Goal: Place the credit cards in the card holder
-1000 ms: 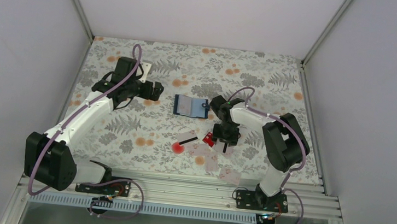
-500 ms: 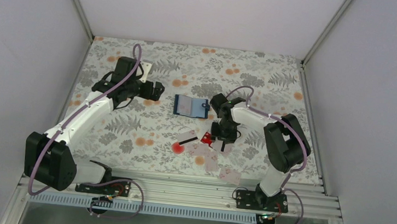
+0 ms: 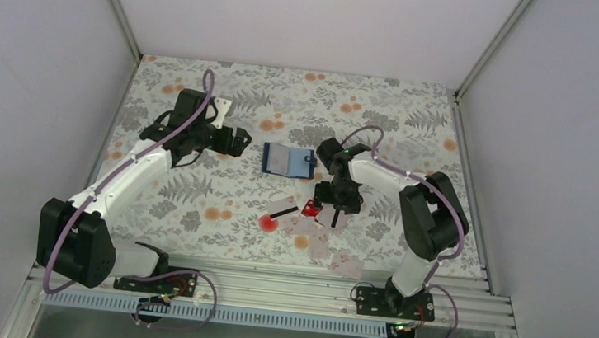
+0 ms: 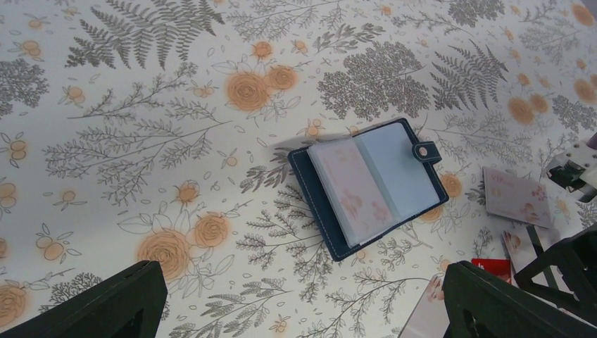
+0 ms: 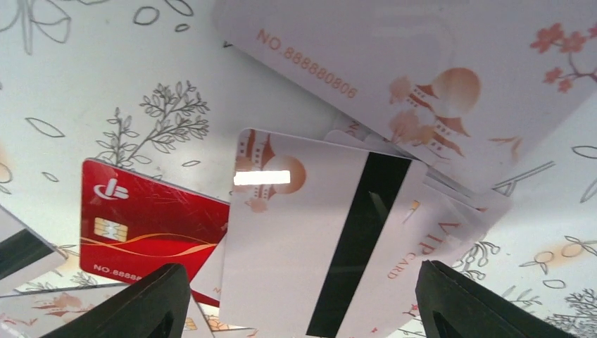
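Observation:
The card holder (image 3: 289, 160) (image 4: 366, 186) lies open on the flowered cloth, navy with pale pockets and its snap tab at the right. Several credit cards (image 3: 311, 232) lie scattered in front of it, among them a red card (image 3: 311, 211) (image 5: 151, 218) and a white card with a black stripe (image 5: 303, 239). My right gripper (image 3: 326, 215) (image 5: 303, 310) points down over this pile, open, with the striped card lying between its fingers. My left gripper (image 3: 237, 140) (image 4: 303, 310) hovers open to the left of the holder, holding nothing.
A pale card with a number (image 5: 422, 77) overlaps the pile's far side. Another striped card (image 3: 280, 211) lies left of the red one, and one card (image 3: 347, 265) sits near the front rail. White walls close the table's back and sides.
The right gripper's jaws have spread wider over the card pile, and it has shifted slightly toward the far side. The left gripper has edged a little toward the front.

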Tool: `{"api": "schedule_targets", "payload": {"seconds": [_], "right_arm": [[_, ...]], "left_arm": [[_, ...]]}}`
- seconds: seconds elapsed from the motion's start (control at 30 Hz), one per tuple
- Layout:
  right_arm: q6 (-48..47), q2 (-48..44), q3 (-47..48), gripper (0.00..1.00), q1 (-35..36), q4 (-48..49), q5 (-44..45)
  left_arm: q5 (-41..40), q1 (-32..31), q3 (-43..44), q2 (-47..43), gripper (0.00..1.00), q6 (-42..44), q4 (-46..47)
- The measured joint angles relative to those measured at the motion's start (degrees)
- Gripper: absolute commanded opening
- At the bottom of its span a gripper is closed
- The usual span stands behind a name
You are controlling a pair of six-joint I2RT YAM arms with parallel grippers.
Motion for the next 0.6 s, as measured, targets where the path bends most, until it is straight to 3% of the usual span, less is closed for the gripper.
{"api": "schedule_targets", "payload": {"seconds": [0.3,0.6], "right_arm": [[1.90,3.02,0.63,0.79,0.00,-0.94,1.88],[1.51,5.27,2.56,0.52,0.92,-2.05,2.27]], "left_arm": [[0.76,0.00,-0.13,0.00,0.98,0.31,0.13],[0.81,0.00,-0.85,0.00,0.98,0.44,0.76]]}}
